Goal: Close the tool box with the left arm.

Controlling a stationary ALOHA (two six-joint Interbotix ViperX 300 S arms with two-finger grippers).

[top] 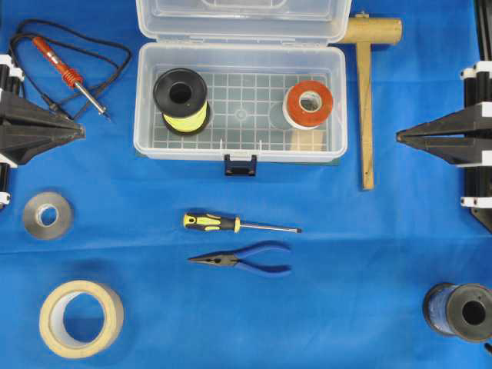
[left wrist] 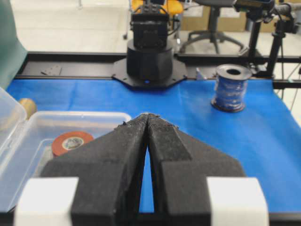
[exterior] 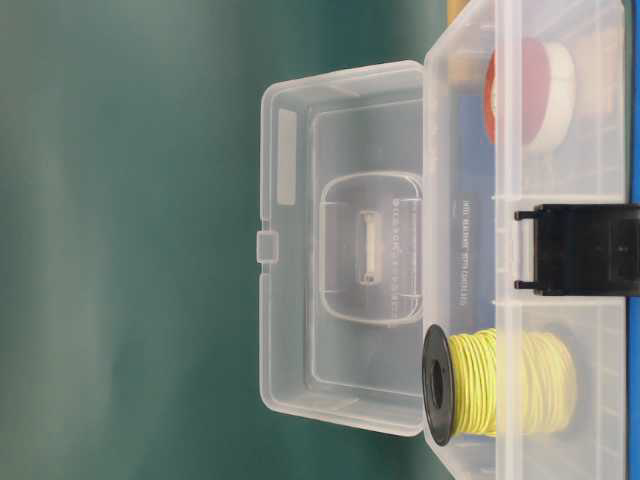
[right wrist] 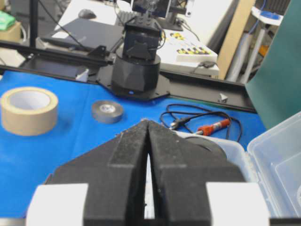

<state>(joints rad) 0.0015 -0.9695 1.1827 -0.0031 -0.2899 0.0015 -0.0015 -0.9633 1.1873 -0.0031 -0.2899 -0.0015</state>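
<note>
Blue worktop: I see the tool box lid-up, left tool and right tool pinched together, empty.

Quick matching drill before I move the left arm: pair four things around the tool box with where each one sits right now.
Things:
1. yellow wire spool
2. red tape roll
3. wooden mallet
4. screwdriver

Places:
A. on the cloth, just right of the tool box
B. inside the box, left end
C. on the cloth, in front of the latch
D. inside the box, right end

Pairs: 1-B, 2-D, 3-A, 4-C
</note>
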